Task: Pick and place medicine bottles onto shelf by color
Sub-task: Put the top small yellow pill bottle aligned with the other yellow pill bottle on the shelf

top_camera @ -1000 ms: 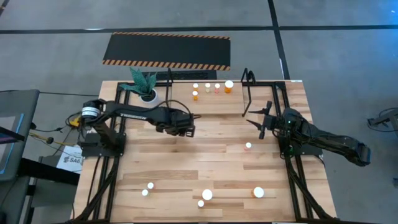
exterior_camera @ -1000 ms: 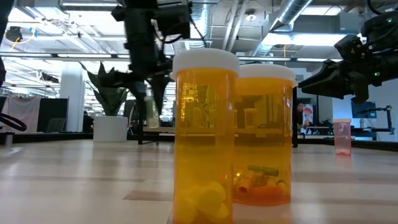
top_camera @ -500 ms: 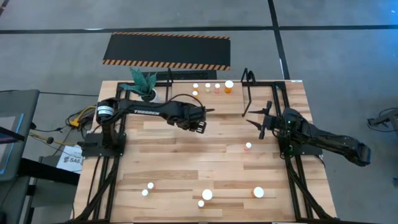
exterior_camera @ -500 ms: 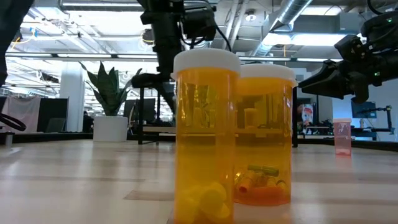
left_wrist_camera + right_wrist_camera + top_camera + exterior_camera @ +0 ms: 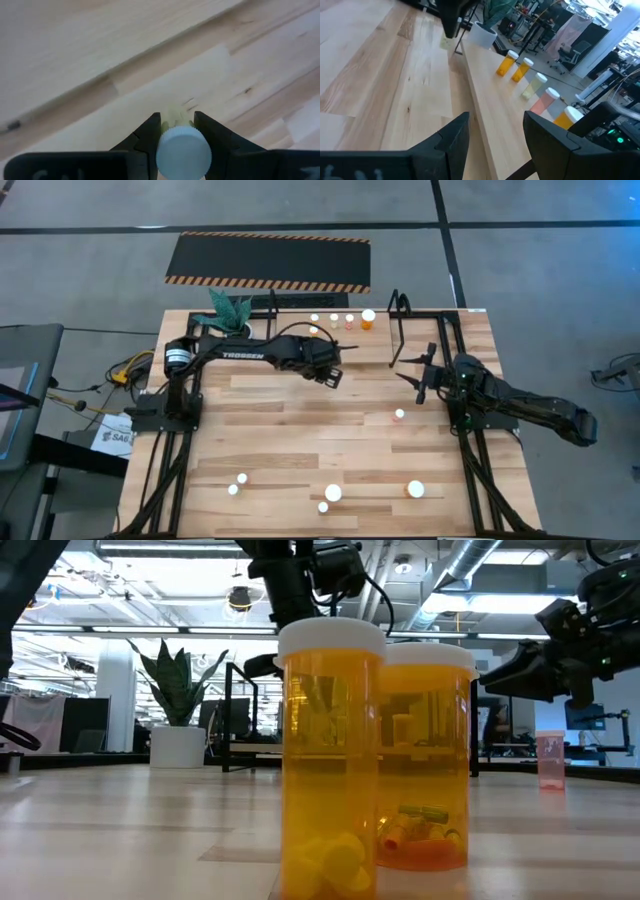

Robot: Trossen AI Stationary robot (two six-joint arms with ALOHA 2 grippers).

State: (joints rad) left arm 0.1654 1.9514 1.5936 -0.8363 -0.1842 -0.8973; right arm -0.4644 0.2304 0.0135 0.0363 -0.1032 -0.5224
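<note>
**Left gripper carries a pale bottle above the table near the shelf row**

A small pale yellowish bottle point(image 5: 182, 150) with a white cap is clamped between the left gripper's point(image 5: 177, 131) two dark fingers, above bare wooden table point(image 5: 75, 60) planks. From above, the left gripper point(image 5: 327, 370) is at the middle of the table's far half, just on the near side of the shelf point(image 5: 398, 310), a raised wooden board along the far edge.

Five bottles stand in a row on the shelf: two orange ones point(image 5: 506, 63) at the left, then a pale yellowish one point(image 5: 535, 85), a pinkish one point(image 5: 546, 101) and a larger orange one point(image 5: 566, 119) at the right end. A white plant pot point(image 5: 238, 333) with a green plant stands left of the row.

Other bottles lie well apart from the shelf: a pinkish one point(image 5: 399, 415) right of centre, and five along the near edge, among them a small orange bottle standing in front of a large one close to the low camera.

The right gripper point(image 5: 418, 375) waits over the right side of the table, near the shelf's right end loop, its fingers point(image 5: 451, 137) apart and holding nothing.
</note>
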